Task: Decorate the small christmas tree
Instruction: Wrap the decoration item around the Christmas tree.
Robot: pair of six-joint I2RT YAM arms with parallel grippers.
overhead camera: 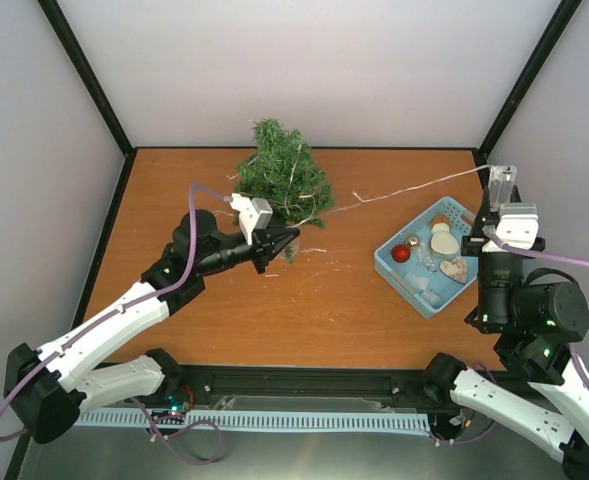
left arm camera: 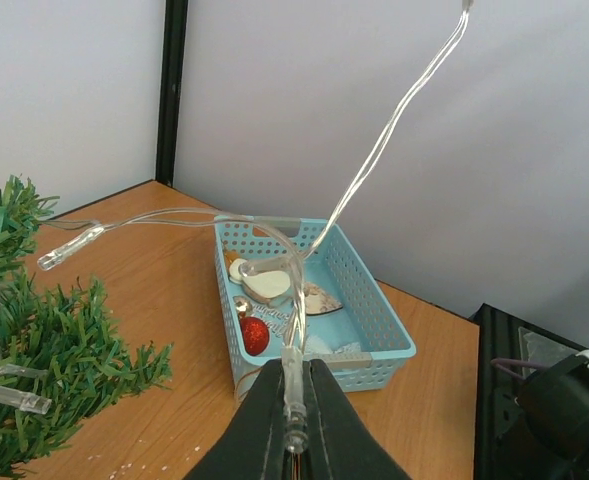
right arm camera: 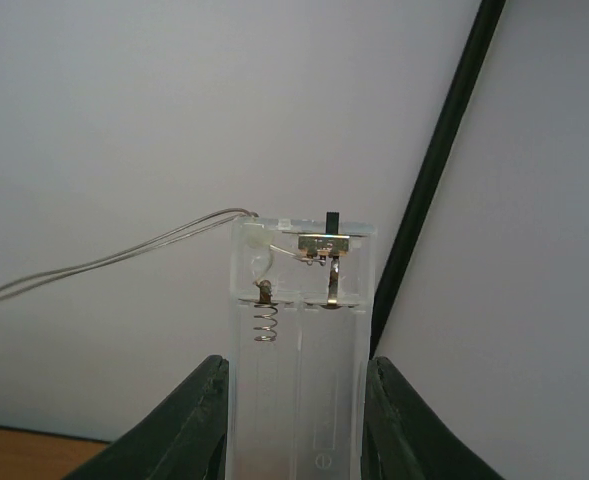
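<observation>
At 12 o'clock on the desk [overhead camera: 304,310], some way out from the back wall [overhead camera: 324,70], stands the small christmas tree [overhead camera: 282,175]. Just at its 6 o'clock side the left fingers [overhead camera: 266,246] are pinched shut on the light string [left arm camera: 374,150]. Out past 3 o'clock the right fingers [overhead camera: 491,210] clamp the clear battery box [right arm camera: 296,330] and hold it up in the air.

The string runs almost taut from the tree over to the box. Any pull by either arm may tip the light tree or drag it toward the basket [overhead camera: 392,262]. The thin wire could also slide out of the left grip, or sag and catch the basket's rim.

Free room lies across the bare middle and from 6 to 9 o'clock. The basket crowds the 3 o'clock edge, and the wall leaves some room behind the tree.
</observation>
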